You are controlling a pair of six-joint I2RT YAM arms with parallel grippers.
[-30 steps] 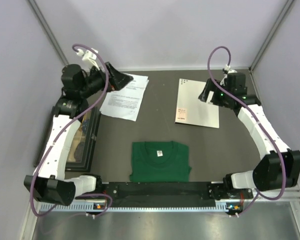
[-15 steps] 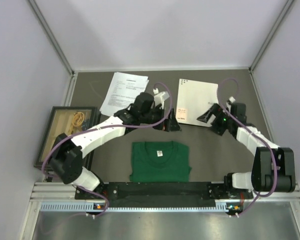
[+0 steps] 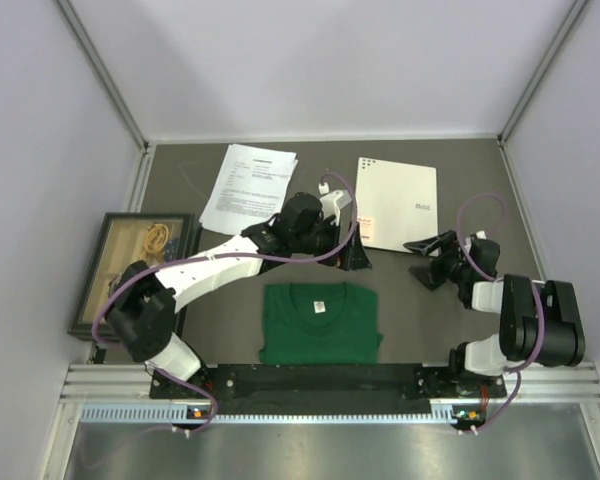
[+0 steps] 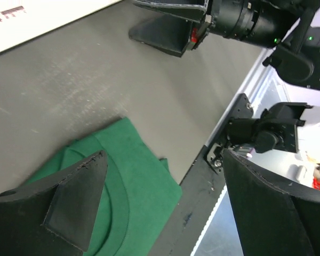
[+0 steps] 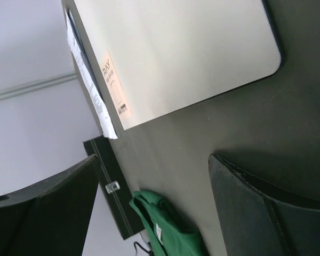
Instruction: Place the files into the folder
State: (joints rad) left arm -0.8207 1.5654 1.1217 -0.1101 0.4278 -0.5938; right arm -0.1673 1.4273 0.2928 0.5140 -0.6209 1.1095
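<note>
The files point(image 3: 252, 187), white printed sheets, lie at the back left of the dark table. The folder point(image 3: 398, 203) lies closed to their right, white face up with a pinkish label point(image 5: 112, 84). My left gripper point(image 3: 358, 258) hovers at the folder's near left corner, open with nothing in it. In its wrist view its jaws point(image 4: 164, 154) frame the green shirt, with the folder's corner point(image 4: 21, 24) at top left. My right gripper point(image 3: 423, 258) sits low just in front of the folder's near edge, open and empty. The right wrist view point(image 5: 154, 157) looks along the folder point(image 5: 176, 53).
A folded green T-shirt point(image 3: 320, 322) lies at the near middle, just below both grippers. A dark-framed picture box point(image 3: 140, 270) stands at the left edge. Grey walls close in the back and sides. A black rail point(image 3: 320, 382) carries the arm bases.
The left arm has swung from the files at the back left over to the folder's near left corner. The right arm has pulled back from the folder's right side to in front of it.
</note>
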